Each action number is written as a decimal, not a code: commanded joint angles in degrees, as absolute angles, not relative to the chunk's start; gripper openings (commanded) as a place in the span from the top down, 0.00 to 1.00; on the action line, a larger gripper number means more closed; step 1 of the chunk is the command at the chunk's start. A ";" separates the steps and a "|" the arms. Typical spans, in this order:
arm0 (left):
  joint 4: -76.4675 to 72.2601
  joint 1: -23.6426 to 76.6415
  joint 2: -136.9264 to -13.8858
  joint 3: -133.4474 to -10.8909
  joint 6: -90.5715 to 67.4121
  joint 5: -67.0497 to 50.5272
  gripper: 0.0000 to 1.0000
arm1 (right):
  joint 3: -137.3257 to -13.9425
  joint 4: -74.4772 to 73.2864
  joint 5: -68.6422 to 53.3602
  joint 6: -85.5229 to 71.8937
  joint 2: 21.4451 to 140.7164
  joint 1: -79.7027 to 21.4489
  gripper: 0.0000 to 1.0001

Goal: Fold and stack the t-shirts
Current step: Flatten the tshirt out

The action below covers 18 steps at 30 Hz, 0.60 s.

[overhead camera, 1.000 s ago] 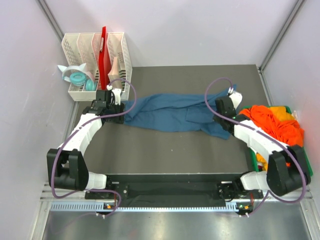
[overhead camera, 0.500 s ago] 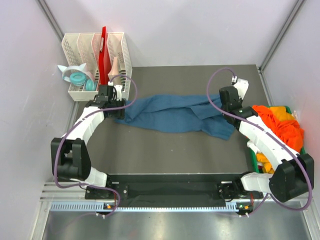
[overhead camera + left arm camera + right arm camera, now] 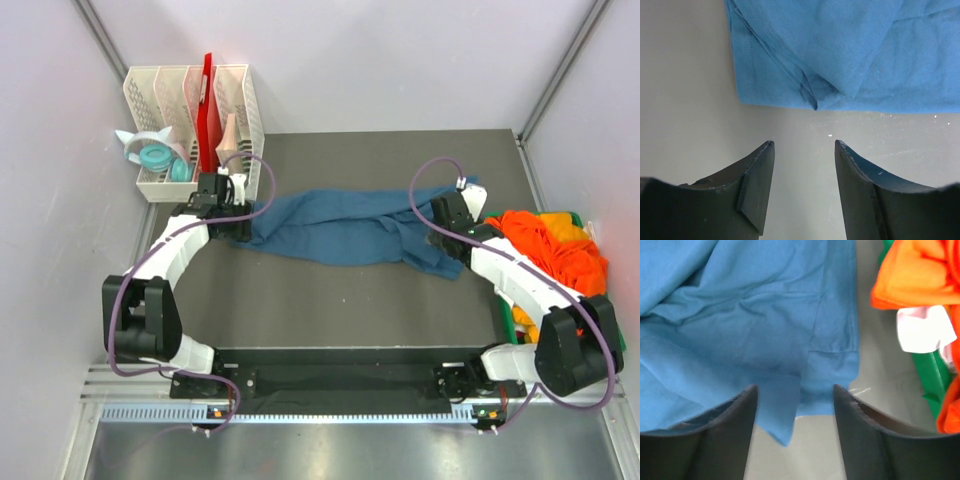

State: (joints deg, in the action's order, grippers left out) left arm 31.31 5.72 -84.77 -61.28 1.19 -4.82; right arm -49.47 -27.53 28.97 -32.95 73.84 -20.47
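Teal-blue cotton runs between the two arms in the top view: the teal-blue t-shirt [image 3: 340, 225] lies as a long rumpled band on the table [image 3: 330, 300]. The left gripper [image 3: 238, 226] is at one end and the right gripper [image 3: 443, 240] at the other. A heap of orange t-shirts [image 3: 550, 250] sits in the green bin [image 3: 572, 214], just beyond the right gripper's outer side. A white file rack [image 3: 195, 105] stands close behind the left gripper, so there is little room for it to swing back.

From the left wrist, the left gripper [image 3: 804, 145] has its jaws moderately apart with nothing between them. The t-shirt [image 3: 865, 50] begins just ahead of the fingertips, with bare table in between. Its layered corner [image 3: 812, 102] lies straight ahead and looks like the best place to pinch.

From the right wrist, the right gripper [image 3: 795, 388] is also parted and not clamped, hovering over the shirt's [image 3: 740, 315] hem. The orange t-shirts [image 3: 920, 275], a scrap of white fabric [image 3: 922, 330] and the bin's wall [image 3: 930, 370] crowd its right-hand side.

The shirt looks light, limp and wrinkle-prone. It will probably sag and bunch unless both ends are taken at the hems and kept taut. The open table on the near side of both grippers offers the most room for folding.
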 commanded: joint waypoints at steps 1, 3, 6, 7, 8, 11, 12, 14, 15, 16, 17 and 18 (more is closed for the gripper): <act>30.41 5.80 -82.44 -60.73 1.23 -6.24 0.43 | -49.92 -25.23 26.64 -34.54 75.06 -20.39 0.35; 30.41 5.80 -82.35 -60.65 1.23 -6.59 0.43 | -48.87 -24.09 26.46 -35.24 76.02 -20.22 0.34; 30.32 5.80 -82.53 -60.29 1.14 -6.77 0.43 | -47.11 -21.11 24.70 -36.12 77.60 -19.69 0.36; 30.24 5.80 -82.62 -60.29 1.14 -6.77 0.43 | -46.76 -20.40 23.13 -36.38 78.30 -19.60 0.37; 30.32 5.80 -82.70 -60.38 1.14 -6.68 0.43 | -46.41 -19.35 22.25 -37.08 78.92 -19.60 0.41; 30.32 5.80 -82.53 -60.12 1.32 -6.50 0.43 | -45.01 -17.15 19.78 -39.10 79.81 -19.77 0.45; 30.32 5.80 -82.27 -60.03 1.41 -6.33 0.43 | -44.30 -16.62 19.34 -39.63 78.67 -19.95 0.46; 30.32 5.80 -81.92 -59.68 1.41 -6.50 0.43 | -42.73 -15.65 19.60 -40.77 77.09 -20.82 0.46; 30.24 5.80 -81.83 -59.59 1.49 -6.59 0.43 | -42.37 -15.56 19.60 -40.96 75.69 -21.00 0.46; 29.97 5.80 -81.65 -59.42 1.49 -6.68 0.43 | -41.84 -15.56 19.77 -41.22 75.15 -21.18 0.46; 29.80 5.80 -81.56 -59.15 1.49 -6.77 0.43 | -41.75 -16.34 20.04 -41.74 74.54 -21.62 0.46; 29.71 5.80 -81.65 -59.15 1.32 -6.85 0.43 | -41.75 -16.61 20.47 -41.83 73.57 -21.80 0.46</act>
State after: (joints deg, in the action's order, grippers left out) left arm 31.24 5.72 -84.27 -60.05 1.21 -5.61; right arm -41.98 -19.18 20.49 -39.20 78.28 -20.64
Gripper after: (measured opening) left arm 0.569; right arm 0.538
